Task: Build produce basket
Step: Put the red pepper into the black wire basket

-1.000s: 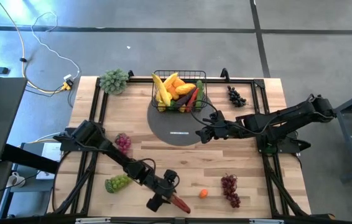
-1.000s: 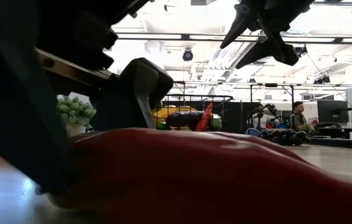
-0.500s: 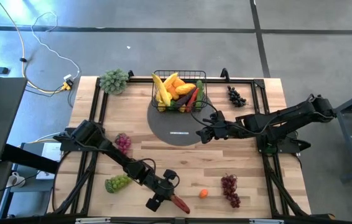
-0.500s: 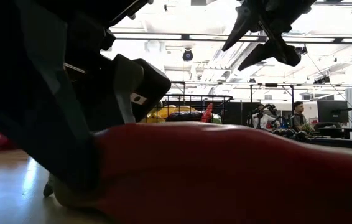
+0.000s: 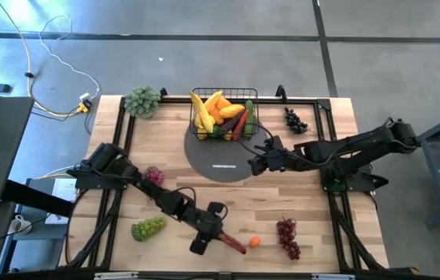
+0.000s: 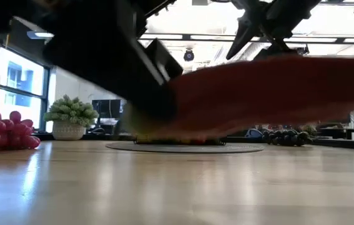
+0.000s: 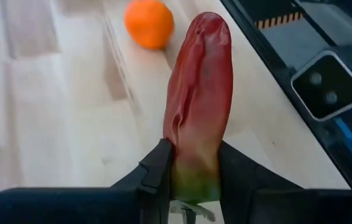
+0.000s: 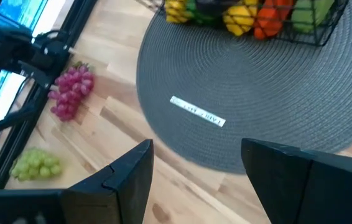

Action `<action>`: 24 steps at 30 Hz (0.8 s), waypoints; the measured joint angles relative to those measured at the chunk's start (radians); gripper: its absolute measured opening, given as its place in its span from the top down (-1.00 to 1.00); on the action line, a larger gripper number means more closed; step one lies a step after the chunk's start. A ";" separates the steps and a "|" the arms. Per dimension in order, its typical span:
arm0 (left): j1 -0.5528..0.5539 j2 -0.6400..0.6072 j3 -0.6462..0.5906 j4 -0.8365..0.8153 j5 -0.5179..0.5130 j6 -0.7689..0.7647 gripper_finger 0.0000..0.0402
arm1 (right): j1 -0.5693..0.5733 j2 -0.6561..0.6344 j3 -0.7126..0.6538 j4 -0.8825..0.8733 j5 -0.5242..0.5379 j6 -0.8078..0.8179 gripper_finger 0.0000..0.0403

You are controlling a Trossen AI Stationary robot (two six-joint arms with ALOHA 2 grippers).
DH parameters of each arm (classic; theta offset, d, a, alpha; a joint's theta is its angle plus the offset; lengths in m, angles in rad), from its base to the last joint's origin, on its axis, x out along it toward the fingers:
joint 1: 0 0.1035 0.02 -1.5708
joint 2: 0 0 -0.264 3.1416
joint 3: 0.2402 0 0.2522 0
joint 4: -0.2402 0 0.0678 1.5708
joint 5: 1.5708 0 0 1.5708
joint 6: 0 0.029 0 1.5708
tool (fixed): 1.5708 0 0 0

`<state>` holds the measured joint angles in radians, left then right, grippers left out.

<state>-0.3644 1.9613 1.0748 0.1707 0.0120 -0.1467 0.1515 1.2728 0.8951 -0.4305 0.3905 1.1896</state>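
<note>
The black wire basket point(image 5: 225, 115) stands on the round grey mat point(image 5: 218, 159) near the table's far edge, filled with bananas, a mango and other produce. My left gripper point(image 5: 211, 229) is near the table's near edge, shut on a long red pepper point(image 5: 231, 243) whose tip points toward a small orange fruit point(image 5: 255, 242). The pepper point(image 6: 271, 94) shows raised off the tabletop in the low view. My right gripper point(image 5: 256, 164) hovers open above the mat's right part. Loose on the wood lie pink grapes point(image 5: 154, 176), green grapes point(image 5: 148, 228), dark red grapes point(image 5: 287, 236) and black grapes point(image 5: 295, 120). My left gripper pinches the red pepper by its greenish stem end point(image 7: 194, 177) between the two fingers point(image 7: 161, 168). The pepper runs on straight from the fingers, roughly level. It is lifted clear of the table, its red tip point(image 7: 208, 28) free above the wood.
A grey-green leafy bunch point(image 5: 142, 101) sits at the far left corner. Black frame rails point(image 5: 336, 206) run along the table's sides. A small camera block point(image 7: 328, 84) sits at the near edge beside the pepper. Bare wood lies between the mat and the near edge.
My left gripper has lifted the red pepper off the table and carried it a little toward the right and far side. The pepper, which lay on the wood by the low camera, now hangs clear above it. My right gripper has barely moved.
</note>
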 joint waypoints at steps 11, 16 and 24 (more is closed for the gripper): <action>0.115 -0.098 0.000 -0.070 -0.005 0.046 0.61 | -0.118 -0.013 0.000 0.005 0.001 -0.132 -0.11; 0.195 -0.111 0.000 -0.078 -0.009 0.046 0.61 | -0.183 -0.035 0.000 -0.001 -0.001 -0.226 -0.11; 0.349 -0.114 0.001 -0.041 -0.020 0.009 0.60 | -0.309 -0.114 0.000 -0.004 0.000 -0.358 -0.11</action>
<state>-0.0151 1.8469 1.0756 0.1296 -0.0084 -0.1378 -0.1573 1.1589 0.8951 -0.4341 0.3904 0.8319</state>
